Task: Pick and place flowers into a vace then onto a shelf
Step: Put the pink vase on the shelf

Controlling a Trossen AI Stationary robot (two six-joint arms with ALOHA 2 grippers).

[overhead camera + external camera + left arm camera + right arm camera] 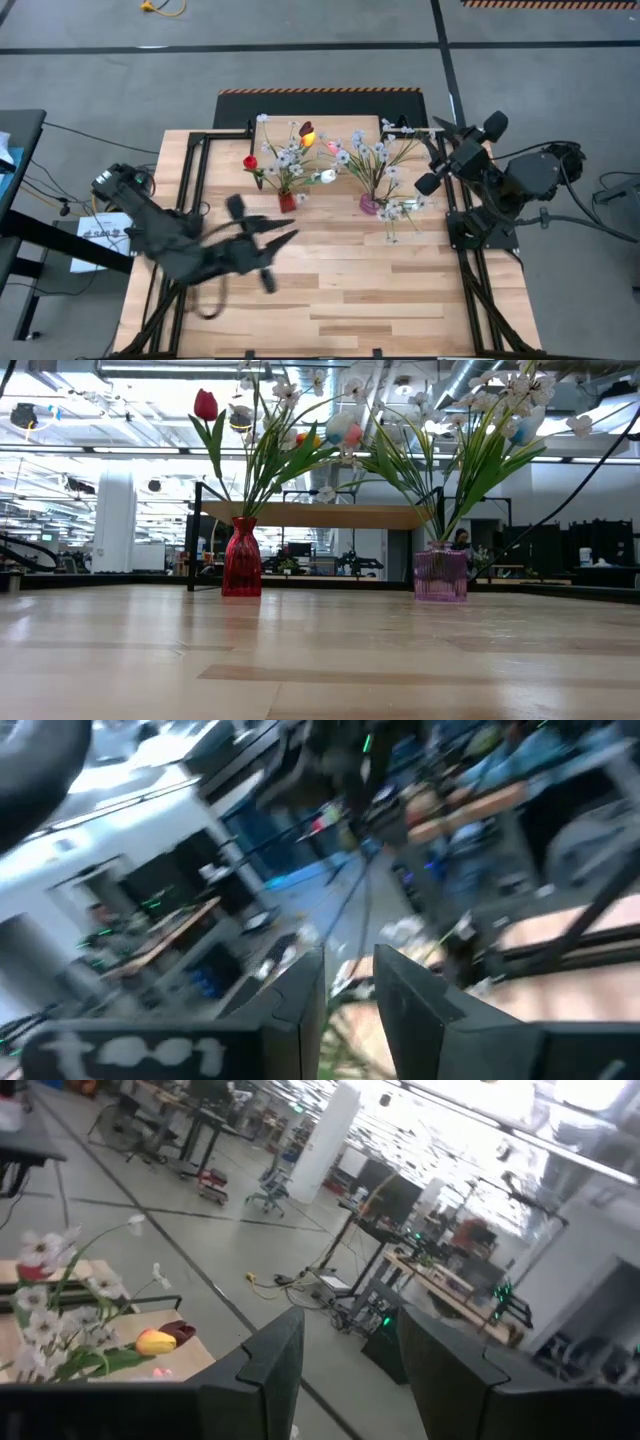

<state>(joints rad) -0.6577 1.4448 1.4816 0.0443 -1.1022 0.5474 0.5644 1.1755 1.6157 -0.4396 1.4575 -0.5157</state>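
Observation:
A red vase (287, 201) (241, 557) and a pink-purple vase (369, 204) (440, 572) stand on their bases on the table, in front of the shelf (322, 131) (310, 514). Both hold flowers: tulips (205, 404) and white blossom sprays (372, 158). One white spray (401, 212) leans out over the table beside the pink-purple vase. My left gripper (272, 246) (350, 982) hovers left of the red vase, blurred, with a narrow gap between its fingers. My right gripper (437, 131) (350, 1350) is open above the shelf's right end. Neither gripper shows in the low view.
Dark frame rails (190, 190) run along the table's left and right sides. The shelf spans the far edge. Bare wood (350, 290) lies between the vases and the near edge.

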